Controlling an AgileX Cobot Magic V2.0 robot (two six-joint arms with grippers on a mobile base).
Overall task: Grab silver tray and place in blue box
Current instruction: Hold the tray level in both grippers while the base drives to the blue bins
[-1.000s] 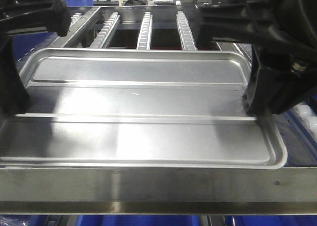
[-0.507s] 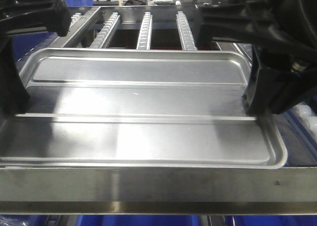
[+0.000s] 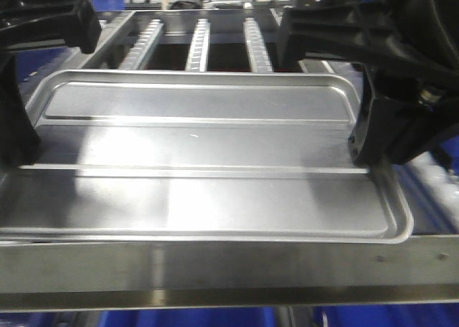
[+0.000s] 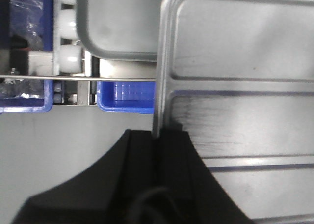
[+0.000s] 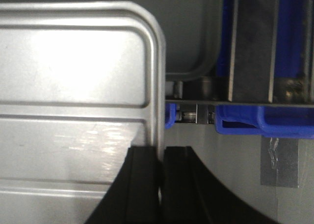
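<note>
The silver tray (image 3: pixel 215 155) fills the front view, held level between my two arms. My left gripper (image 3: pixel 21 155) is shut on the tray's left rim; in the left wrist view the rim (image 4: pixel 164 62) runs straight down between the black fingers of the left gripper (image 4: pixel 158 135). My right gripper (image 3: pixel 369 158) is shut on the right rim, and in the right wrist view the rim (image 5: pixel 158 86) enters the right gripper (image 5: pixel 162 153) between its two pads. A blue box (image 4: pixel 125 94) shows below the tray's left edge, and more blue boxes (image 5: pixel 265 121) lie under its right side.
A roller rack (image 3: pixel 197 47) with several rails lies beyond the tray. A steel bar (image 3: pixel 215 266) crosses the foreground below the tray's near edge. Another metal tray (image 4: pixel 117 22) and white rollers (image 4: pixel 68 59) sit beside the left rim. Grey tape (image 5: pixel 279 160) marks the floor.
The roller rack behind has shifted left in view, and the front steel bar sits slightly tilted. Both grippers keep their hold on the tray's rims.
</note>
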